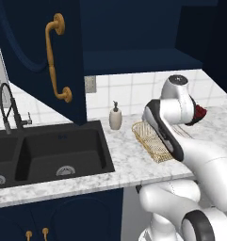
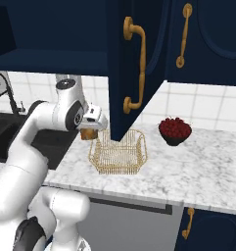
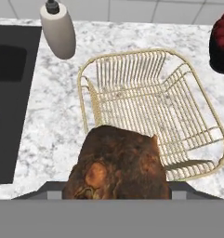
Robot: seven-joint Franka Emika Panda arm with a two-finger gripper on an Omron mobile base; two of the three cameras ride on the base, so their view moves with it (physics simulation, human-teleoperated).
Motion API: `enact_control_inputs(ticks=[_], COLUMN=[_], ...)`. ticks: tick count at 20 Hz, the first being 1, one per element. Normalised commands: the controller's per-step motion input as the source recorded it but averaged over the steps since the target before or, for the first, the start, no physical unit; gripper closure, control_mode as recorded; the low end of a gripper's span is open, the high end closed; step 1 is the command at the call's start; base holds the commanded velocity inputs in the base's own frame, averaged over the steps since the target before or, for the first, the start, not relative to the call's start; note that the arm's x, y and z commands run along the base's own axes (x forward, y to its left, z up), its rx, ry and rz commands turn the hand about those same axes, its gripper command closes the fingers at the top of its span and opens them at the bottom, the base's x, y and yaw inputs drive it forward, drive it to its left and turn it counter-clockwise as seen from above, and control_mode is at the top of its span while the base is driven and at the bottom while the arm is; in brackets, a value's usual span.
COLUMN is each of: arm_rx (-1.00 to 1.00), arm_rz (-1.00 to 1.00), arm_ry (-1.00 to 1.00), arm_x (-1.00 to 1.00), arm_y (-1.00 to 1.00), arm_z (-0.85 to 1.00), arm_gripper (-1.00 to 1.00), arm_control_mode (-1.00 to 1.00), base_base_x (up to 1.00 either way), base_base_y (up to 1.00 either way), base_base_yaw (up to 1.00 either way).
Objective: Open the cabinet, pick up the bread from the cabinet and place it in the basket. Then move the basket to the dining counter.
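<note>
Step in hand, by the look of it: carrying the bread (image 3: 117, 165) over to the basket (image 3: 150, 114) & setting it in. The hand (image 2: 89, 133) was closed on the bread, held up in the air just beside the basket's near-left rim, not yet over the middle. To do it well, I'd say: shift further over the basket's centre before lowering, so the loaf clears the wire rim instead of catching on it or tipping the basket. Keep low enough to pass beside the open cabinet (image 2: 129, 68) door, which hung right above the basket's back edge in the right base view. Let go only once the bread is w/in the walls & near the floor of the basket; a drop from height could bounce it out, as the sides are shallow.

Bread: dark brown, lumpy, crusty, w/ lighter orange-tan patches; rounded top, smaller than the basket. Its lower end was hidden at the bottom of the hand view, so can't tell exactly how the fingers sat on it.

Basket: pale gold wire, rectangular, open weave, nothing in it, resting flat on the marbled surface (image 3: 53, 116) between the black sink (image 1: 53, 150) & a black bowl of dark red fruit (image 2: 175, 130).
</note>
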Motion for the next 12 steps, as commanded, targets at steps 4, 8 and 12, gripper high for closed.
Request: enact_control_inputs(ticks=[4, 8, 12], arm_rx=[0.00, 0.00, -0.03], arm_rz=[0.11, 0.10, 0.02], arm_ry=[0.05, 0.00, 0.06], arm_x=[0.59, 0.71, 0.50], arm_y=[-0.38, -0.04, -0.35], arm_z=[-0.71, -0.68, -0.52], arm_gripper=[1.00, 1.00, 1.00], arm_control_mode=[-1.00, -1.00, -1.00], base_base_x=[0.00, 0.00, 0.00], base_base_y=[0.00, 0.00, 0.00], base_base_yaw=[0.00, 0.00, 0.00])
